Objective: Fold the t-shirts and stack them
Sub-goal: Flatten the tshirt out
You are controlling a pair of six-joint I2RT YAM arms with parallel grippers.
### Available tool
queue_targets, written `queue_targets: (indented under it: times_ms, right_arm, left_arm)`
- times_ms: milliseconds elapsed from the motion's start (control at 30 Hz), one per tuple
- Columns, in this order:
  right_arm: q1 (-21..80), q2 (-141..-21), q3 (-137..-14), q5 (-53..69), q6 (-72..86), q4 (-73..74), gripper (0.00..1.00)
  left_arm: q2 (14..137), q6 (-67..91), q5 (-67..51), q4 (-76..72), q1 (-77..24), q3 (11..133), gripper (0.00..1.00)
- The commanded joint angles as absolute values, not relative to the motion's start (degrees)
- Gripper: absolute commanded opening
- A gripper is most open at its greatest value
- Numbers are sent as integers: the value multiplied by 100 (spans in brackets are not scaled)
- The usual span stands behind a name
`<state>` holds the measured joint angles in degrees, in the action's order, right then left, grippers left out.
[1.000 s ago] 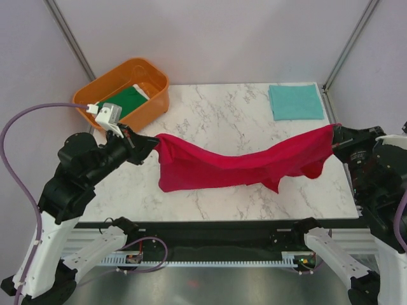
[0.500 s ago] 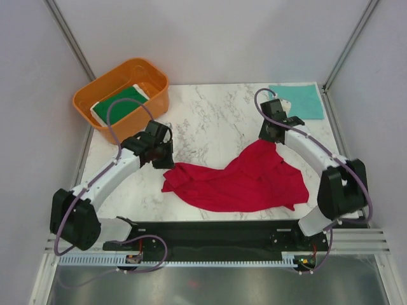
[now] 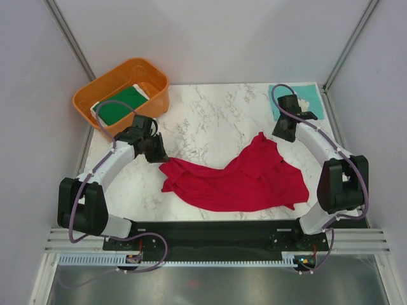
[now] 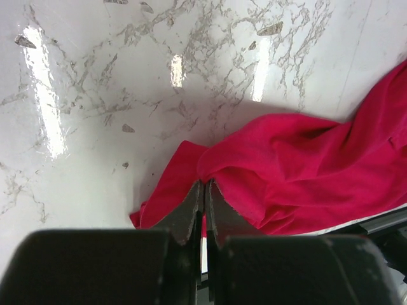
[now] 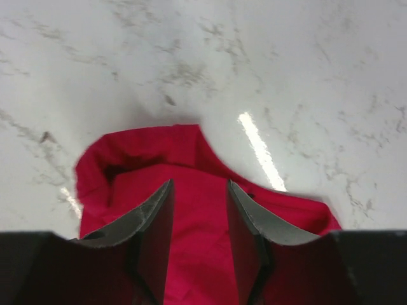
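1. The red t-shirt lies crumpled and unfolded on the near half of the marble bench, between the two arms.
2. The left pincer sits at the cloth's left tip. In the wrist view, the left pincer has its fingers pressed almost together, with only a thin slit between them, and the red t-shirt is bunched just beneath the tips.
3. The right pincer is beside the shirt's raised far fold. Close up, the right pincer is partly open and pinching nothing, with the red t-shirt below it.
4. The teal t-shirt is folded flat in the far right corner, partly behind the right arm.
5. The green t-shirt is folded inside the orange tub at far left.
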<state>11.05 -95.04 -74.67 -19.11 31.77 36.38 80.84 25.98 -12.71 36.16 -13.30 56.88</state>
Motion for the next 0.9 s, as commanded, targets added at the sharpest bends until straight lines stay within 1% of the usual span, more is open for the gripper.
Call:
queue_targets:
  times_ms: [0,133,367,467,633,867]
  right_arm:
    - [643,-9229,-6918,-1671,3348,3587,46]
    - [396,-9062,-6208,-1363,3620,3043,44]
    - [97,-8913,-5450,-994,3867,2304,41]
    - [79,-8816,-5327,-958,3946,2189,39]
    - [79,-8684,-5081,-818,4069,2022,39]
    - [79,-8806,-4922,-738,4105,1784,39]
  left_arm:
    - [8200,2479,-1538,3428,-1266,5941,5]
    - [8297,2479,-1705,3384,-1266,6003,6]
    - [8244,2426,-1802,3305,-1266,5863,6]
    - [8244,2426,-1819,3278,-1266,5836,5]
    - [8279,2426,-1837,3252,-1266,5827,6]
    - [8323,2443,-1925,3208,-1266,5827,5]
